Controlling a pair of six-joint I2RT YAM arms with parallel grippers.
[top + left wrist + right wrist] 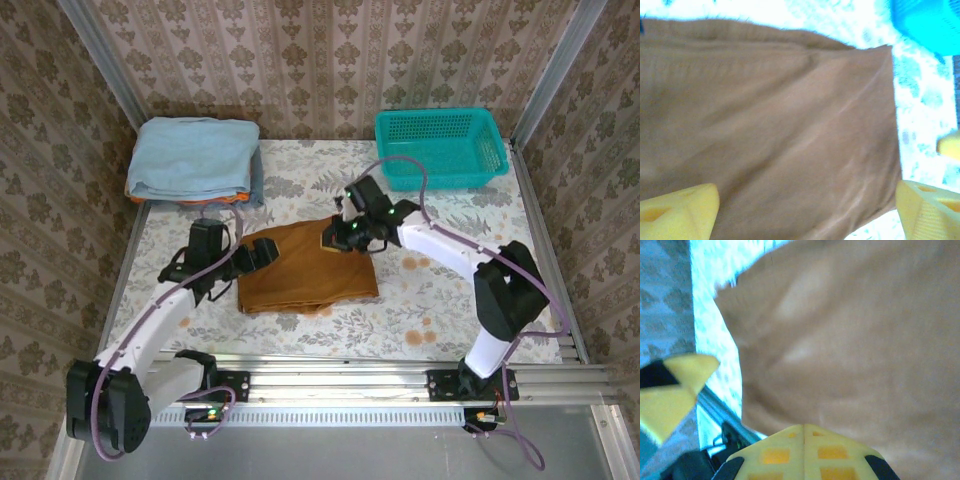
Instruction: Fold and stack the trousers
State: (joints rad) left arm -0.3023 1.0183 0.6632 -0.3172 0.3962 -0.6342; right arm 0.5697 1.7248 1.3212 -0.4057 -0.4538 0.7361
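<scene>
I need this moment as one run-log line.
trousers: folded rectangle | left gripper: open over trousers | right gripper: shut, empty, over trousers

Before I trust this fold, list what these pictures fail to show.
- Right wrist view: blur and the shut right gripper hide part of the trousers.
- Top view: the trousers' lower layers, covered by the top fold.
- Left wrist view: the teal basket, cut off by the frame corner.
</scene>
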